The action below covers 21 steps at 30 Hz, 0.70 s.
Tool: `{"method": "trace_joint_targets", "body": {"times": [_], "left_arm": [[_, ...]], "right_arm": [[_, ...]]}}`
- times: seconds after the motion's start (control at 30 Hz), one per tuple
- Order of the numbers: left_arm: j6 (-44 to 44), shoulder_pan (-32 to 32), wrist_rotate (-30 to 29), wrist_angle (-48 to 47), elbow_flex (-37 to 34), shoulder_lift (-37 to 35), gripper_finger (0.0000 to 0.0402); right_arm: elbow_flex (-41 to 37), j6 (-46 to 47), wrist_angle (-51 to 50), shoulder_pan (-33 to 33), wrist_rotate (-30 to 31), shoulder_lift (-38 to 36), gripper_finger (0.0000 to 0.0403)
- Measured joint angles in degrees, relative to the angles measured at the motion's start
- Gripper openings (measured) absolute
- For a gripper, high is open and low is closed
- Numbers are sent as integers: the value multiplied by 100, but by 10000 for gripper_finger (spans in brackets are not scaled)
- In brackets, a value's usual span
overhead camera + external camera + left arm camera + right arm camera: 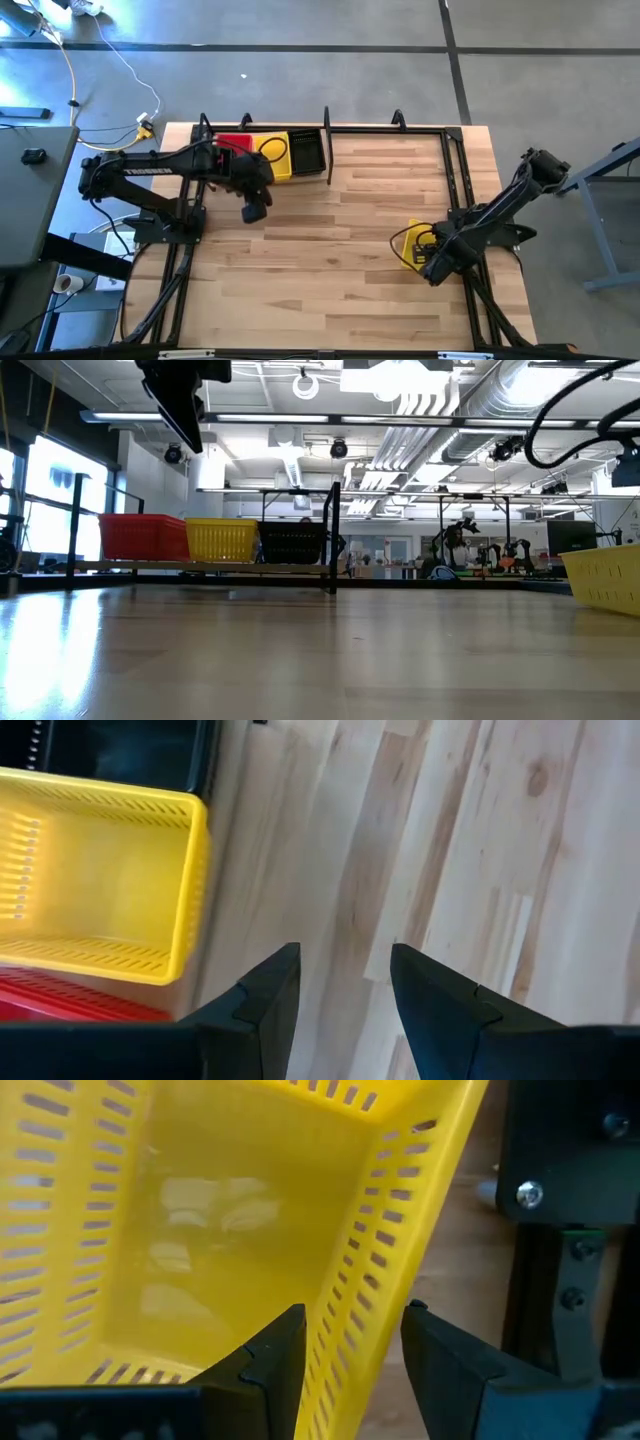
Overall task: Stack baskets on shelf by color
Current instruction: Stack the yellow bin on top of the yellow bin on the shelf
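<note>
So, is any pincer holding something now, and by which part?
The right pincer straddles one slotted side wall of a yellow basket; whether it grips cannot be told. The left pincer holds nothing.

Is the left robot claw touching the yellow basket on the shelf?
Apart. The left wrist view shows the left gripper open over bare wood, with a clear gap to the yellow basket.

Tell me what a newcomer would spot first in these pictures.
First, the bright row on the shelf at the table's far left: a red basket, a yellow basket and a black basket side by side. Next, the second yellow basket near the table's right edge, with the right gripper straddling its slotted wall. The left gripper hangs open over bare wood beside the shelf row.
</note>
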Motion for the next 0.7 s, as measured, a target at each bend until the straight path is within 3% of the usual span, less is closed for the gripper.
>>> {"method": "trace_joint_targets", "body": {"times": [0.23,0.53,0.7], "left_arm": [[-55,-181,-15,-2,0,0,149],[-260,-490,-21,-2,0,0,149],[-262,-628,-21,-2,0,0,148]], "right_arm": [[-189,-28,148,-8,35,2,128],[-187,-109,188,-9,88,2,9],[-50,-80,175,-11,216,2,9]]}}
